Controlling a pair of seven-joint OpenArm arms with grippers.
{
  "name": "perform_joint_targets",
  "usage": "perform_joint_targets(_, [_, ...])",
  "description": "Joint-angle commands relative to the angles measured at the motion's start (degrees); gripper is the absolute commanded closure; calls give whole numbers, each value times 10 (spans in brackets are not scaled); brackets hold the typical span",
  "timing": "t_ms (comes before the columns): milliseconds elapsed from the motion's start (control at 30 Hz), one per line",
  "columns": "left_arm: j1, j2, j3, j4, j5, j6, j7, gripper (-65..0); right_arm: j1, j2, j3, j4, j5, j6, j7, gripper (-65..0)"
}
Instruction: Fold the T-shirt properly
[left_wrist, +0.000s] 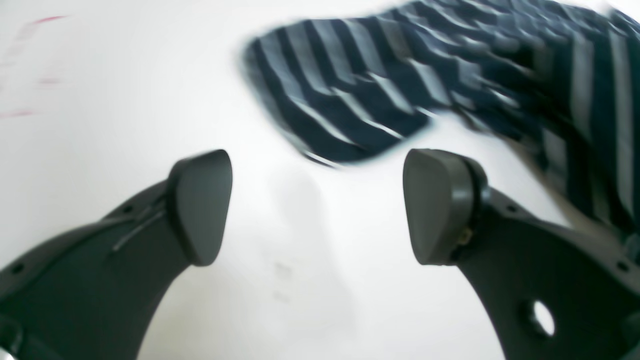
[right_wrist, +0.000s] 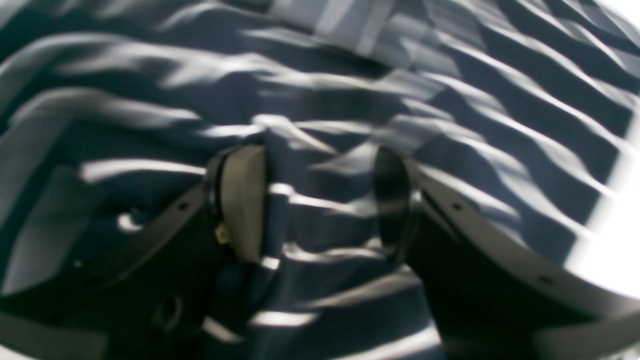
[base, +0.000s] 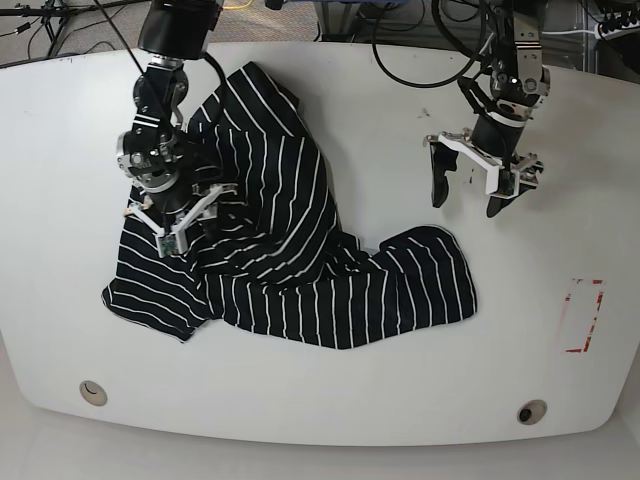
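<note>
White laminate covers the counter (base: 330, 400), which has rounded front corners and fills nearly the whole base view. Near its front edge sit two small round fittings, the left hole (base: 93, 392) and the right hole (base: 532, 411). A little further back, on the right in the base view, a red outline (base: 583, 315) is marked on the surface. Beyond the far edge lie dark cables (base: 420, 40) and stands on a grey floor.

The shirt (base: 290, 250) lies crumpled on the counter, left of centre in the base view. Its long axis runs diagonally, from a rounded end at the front right, near the counter's middle, back to a bunched end at the far left. A lower flap spreads toward the front left.

The right gripper (base: 180, 222) stands over the shirt's left part; its fingers (right_wrist: 245, 200) are part-way apart with striped folds of cloth between them, but the blur hides whether they pinch it. The left gripper (base: 470, 195) hangs above bare counter, behind the shirt's right end and apart from it, its fingers (left_wrist: 200, 205) spread wide with nothing between them.
</note>
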Motion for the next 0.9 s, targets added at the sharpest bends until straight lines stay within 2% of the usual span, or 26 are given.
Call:
perform_joint_targets(0, [3, -1, 5, 19, -5, 0, -17, -499, 23, 14, 11, -27, 14, -1, 34, -319])
perform_joint_targets(67, [16, -5, 14, 18, -6, 2, -22, -497, 25, 35, 33, -37, 44, -6, 56, -312])
perform_joint_targets(333, [23, -8, 29, 20, -8, 3, -27, -498, -9, 23, 20, 81, 111, -21, 47, -306])
perform_joint_targets(467, [8, -13, 15, 23, -7, 0, -41, -502, -41, -8, -22, 171, 81, -7, 13, -312])
perform_joint_targets(600, [-3, -23, 5, 23, -8, -2, -35, -502, -51, -48, -95, 230, 10, 6, -71, -316])
perform_joint_targets(667, [-4, -26, 3, 24, -8, -2, -32, -502, -53, -56, -124, 243, -16, 12, -96, -317])
perform_joint_targets(733, [-3, -18, -2, 25, -6, -5, -28, -505, -45, -50, -147, 236, -26, 26, -105, -314])
perform_joint_targets(867, [-6, -14, 0, 24, -5, -5, -24, -505, -44, -35, -143, 222, -19, 27, -98, -313])
